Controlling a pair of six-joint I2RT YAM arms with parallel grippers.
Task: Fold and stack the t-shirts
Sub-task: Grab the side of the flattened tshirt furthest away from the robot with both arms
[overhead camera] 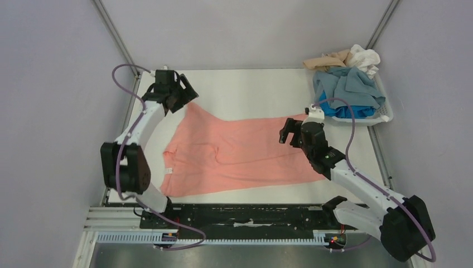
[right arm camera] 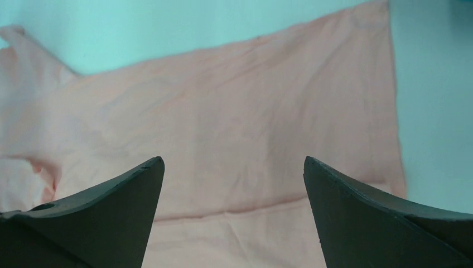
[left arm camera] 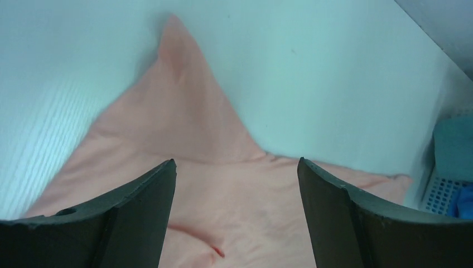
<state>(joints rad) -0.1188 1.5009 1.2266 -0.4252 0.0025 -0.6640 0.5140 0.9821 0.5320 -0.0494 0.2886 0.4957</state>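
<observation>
Across the white counter (overhead camera: 251, 89), soft salmon-pink t-shirt (overhead camera: 234, 153) spread flat, faintly creased, left tool (left arm camera: 236, 167) wide open, empty, over its pointed far-left corner, right tool (right arm camera: 234, 162) gaping, empty, above its right part, crumpled shirts (overhead camera: 348, 86) heaped in far-right basket (overhead camera: 386, 116)

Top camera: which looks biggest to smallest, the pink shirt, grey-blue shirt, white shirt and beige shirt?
1. pink shirt
2. grey-blue shirt
3. white shirt and beige shirt: both bunched up, too alike to rank.

Nothing legible; the white neck label (overhead camera: 169, 170) at nine o'clock on the salmon-pink t-shirt (overhead camera: 240, 151) looks too small to read.
</observation>
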